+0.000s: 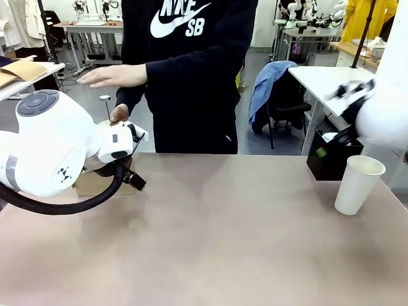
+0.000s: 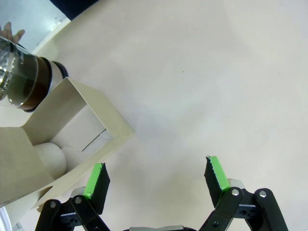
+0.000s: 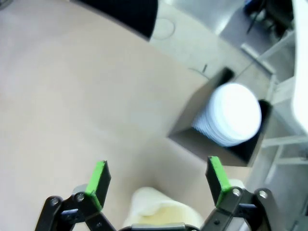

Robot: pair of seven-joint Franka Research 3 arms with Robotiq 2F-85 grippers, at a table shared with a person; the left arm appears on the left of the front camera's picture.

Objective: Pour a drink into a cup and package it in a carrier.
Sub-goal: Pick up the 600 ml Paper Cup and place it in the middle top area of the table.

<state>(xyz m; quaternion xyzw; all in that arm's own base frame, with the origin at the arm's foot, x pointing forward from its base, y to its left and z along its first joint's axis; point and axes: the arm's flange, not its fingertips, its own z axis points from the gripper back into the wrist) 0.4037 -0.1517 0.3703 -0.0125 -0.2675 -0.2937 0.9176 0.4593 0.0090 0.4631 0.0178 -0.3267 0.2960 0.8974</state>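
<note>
The drink point(image 2: 23, 82) is dark brown liquid in a clear glass press pot at the upper left of the left wrist view. In the front view my left arm hides most of the pot; its plunger knob point(image 1: 105, 99) sticks up, and a person's hand point(image 1: 119, 113) rests by it. The carrier point(image 2: 72, 115) is brown cardboard, lying just beside the pot and partly under my left gripper point(image 2: 156, 175), which is open and holds nothing. The white paper cup point(image 1: 359, 185) stands at the right of the table. My right gripper point(image 3: 157, 175) hangs open above the cup point(image 3: 159, 211).
A small black open box point(image 1: 331, 156) with a stack of white lids point(image 3: 236, 115) sits behind the cup at the table's far right edge. The person stands at the far side, with the other hand point(image 1: 115, 75) held out flat.
</note>
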